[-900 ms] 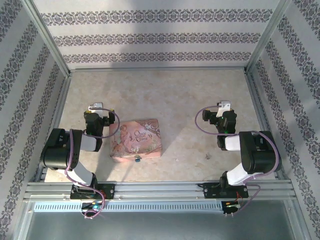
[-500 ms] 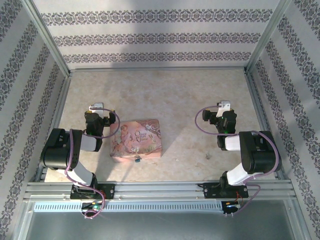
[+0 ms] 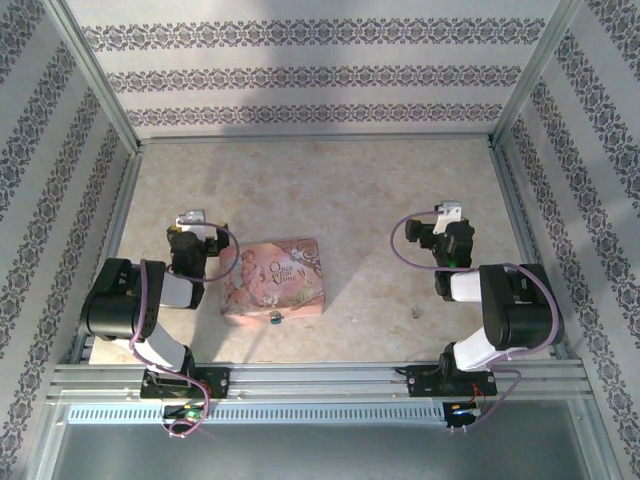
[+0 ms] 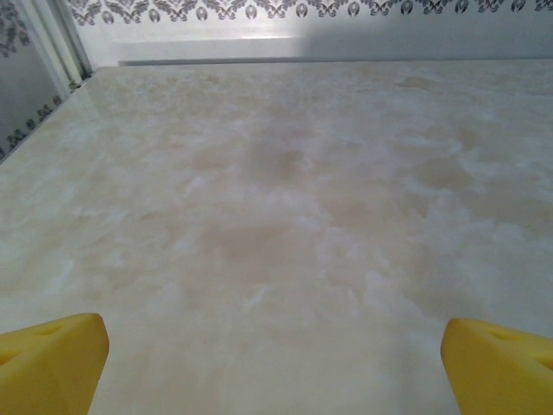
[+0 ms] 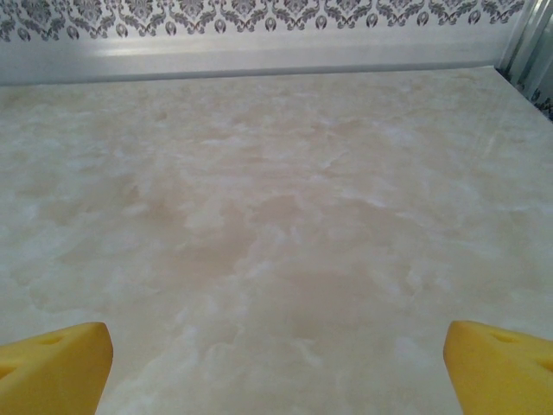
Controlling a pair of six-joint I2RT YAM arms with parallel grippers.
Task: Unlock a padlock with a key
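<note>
**Right, both grippers empty, padlock by the box**

I see the padlock (image 3: 273,319) against the near edge of the pink book-shaped box (image 3: 275,280). The key (image 3: 415,313) lies on the table (image 3: 340,190), well right of it. The left gripper (image 3: 190,217) and right gripper (image 3: 452,212) stand wide open, holding nothing.

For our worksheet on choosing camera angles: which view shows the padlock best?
The top external view: there the padlock is a tiny bluish speck at the near edge of the pink box. Both wrist views look out over the tabletop between their yellow fingertips, away from the box.
</note>
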